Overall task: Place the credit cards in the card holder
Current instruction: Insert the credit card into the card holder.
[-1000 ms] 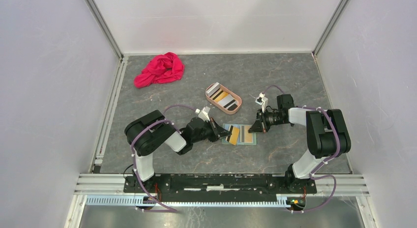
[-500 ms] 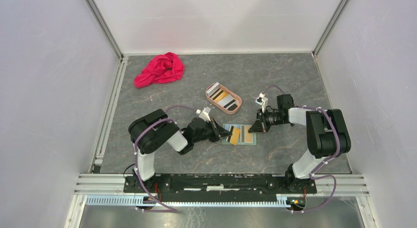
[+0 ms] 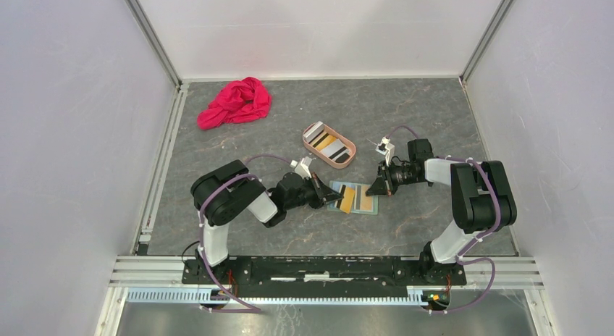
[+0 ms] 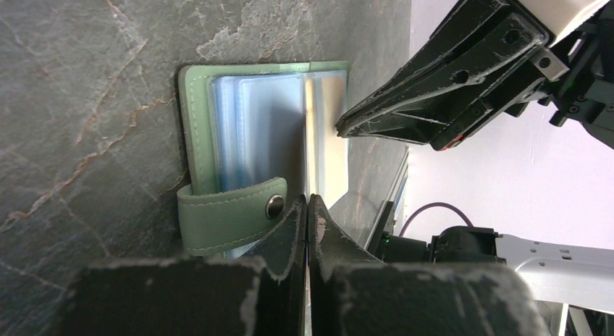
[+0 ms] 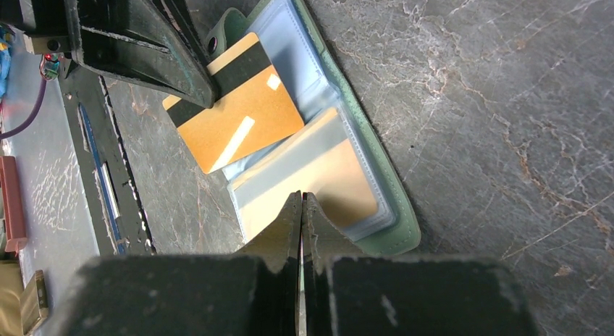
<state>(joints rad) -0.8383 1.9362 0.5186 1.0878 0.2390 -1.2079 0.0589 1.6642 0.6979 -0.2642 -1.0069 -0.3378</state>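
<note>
Card point(image 5: 239, 113) pinched by left gripper point(image 4: 308, 200), angled toward a pocket; holder point(image 5: 304, 61) likely pinned open by right gripper point(image 5: 302, 198), fingers pressed together.

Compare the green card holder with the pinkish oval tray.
The card holder is a flat sage-green rectangle, lying open with light blue pockets; the tray is a pinkish-tan oval with a raised wall. The card holder lies between the left gripper, which pinches an orange card over it, and the right gripper; the tray sits farther back, unattended. Both hold cards.
</note>
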